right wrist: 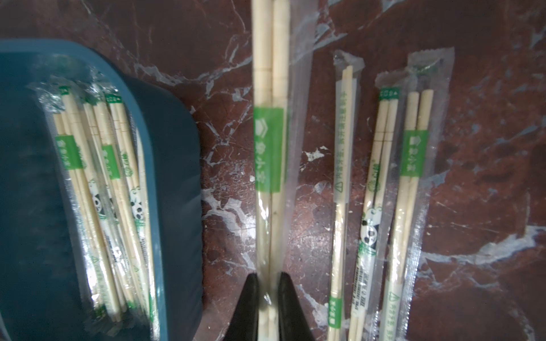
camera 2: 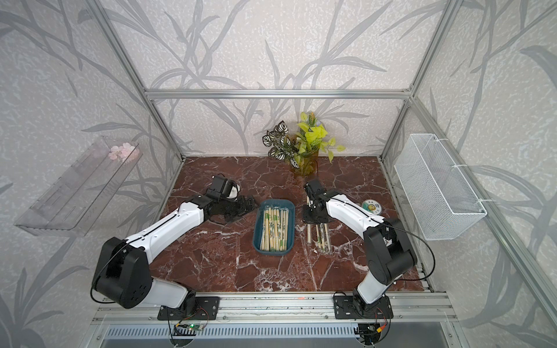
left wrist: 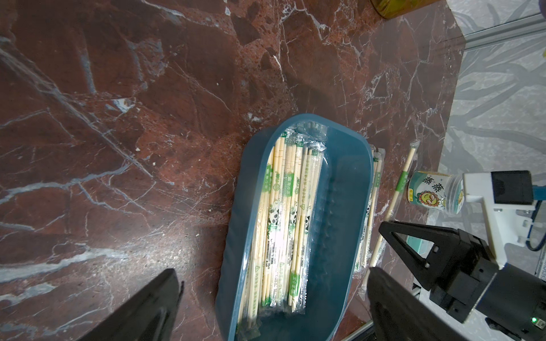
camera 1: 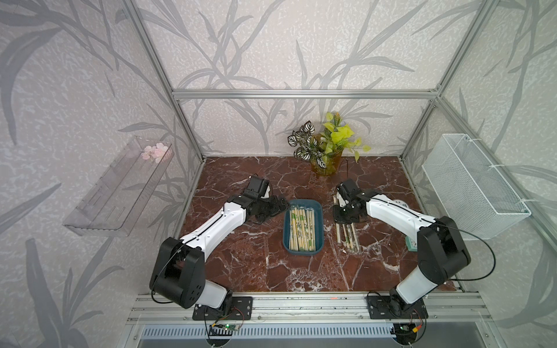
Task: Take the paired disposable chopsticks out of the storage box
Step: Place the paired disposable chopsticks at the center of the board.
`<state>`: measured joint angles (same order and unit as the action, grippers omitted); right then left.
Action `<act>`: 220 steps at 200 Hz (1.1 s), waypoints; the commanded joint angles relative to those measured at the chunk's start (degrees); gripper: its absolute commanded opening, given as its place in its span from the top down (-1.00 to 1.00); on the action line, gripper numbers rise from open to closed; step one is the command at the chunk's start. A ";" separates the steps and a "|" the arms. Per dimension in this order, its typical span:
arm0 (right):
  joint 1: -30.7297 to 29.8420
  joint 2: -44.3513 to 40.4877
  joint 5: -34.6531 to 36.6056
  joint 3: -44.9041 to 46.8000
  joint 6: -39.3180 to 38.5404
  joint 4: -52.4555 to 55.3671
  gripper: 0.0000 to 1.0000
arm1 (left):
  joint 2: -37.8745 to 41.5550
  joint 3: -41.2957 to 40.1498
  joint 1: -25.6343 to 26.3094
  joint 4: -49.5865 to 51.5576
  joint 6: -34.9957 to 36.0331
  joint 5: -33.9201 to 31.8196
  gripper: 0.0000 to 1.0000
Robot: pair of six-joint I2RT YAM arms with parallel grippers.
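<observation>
The teal storage box sits mid-table, with several wrapped pairs of disposable chopsticks lying lengthwise in it. My right gripper is just right of the box, shut on one wrapped pair that runs parallel to the box. Three more pairs lie on the table to its right. My left gripper is at the box's far-left corner, open wide and holding nothing.
A potted plant stands at the back. A small round printed tin lies just behind the right arm. A white wire basket hangs on the right wall and a clear shelf on the left wall.
</observation>
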<state>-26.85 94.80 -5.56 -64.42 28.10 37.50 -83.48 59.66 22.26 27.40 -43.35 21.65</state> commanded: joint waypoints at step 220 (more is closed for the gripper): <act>-2.20 10.05 6.97 1.80 -2.09 -3.04 0.71 | -3.70 3.44 0.10 1.61 0.82 -0.73 -0.99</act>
<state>-28.62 103.90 0.19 -63.46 25.12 34.94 -86.26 61.17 22.35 27.92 -43.13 21.23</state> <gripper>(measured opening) 0.137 0.997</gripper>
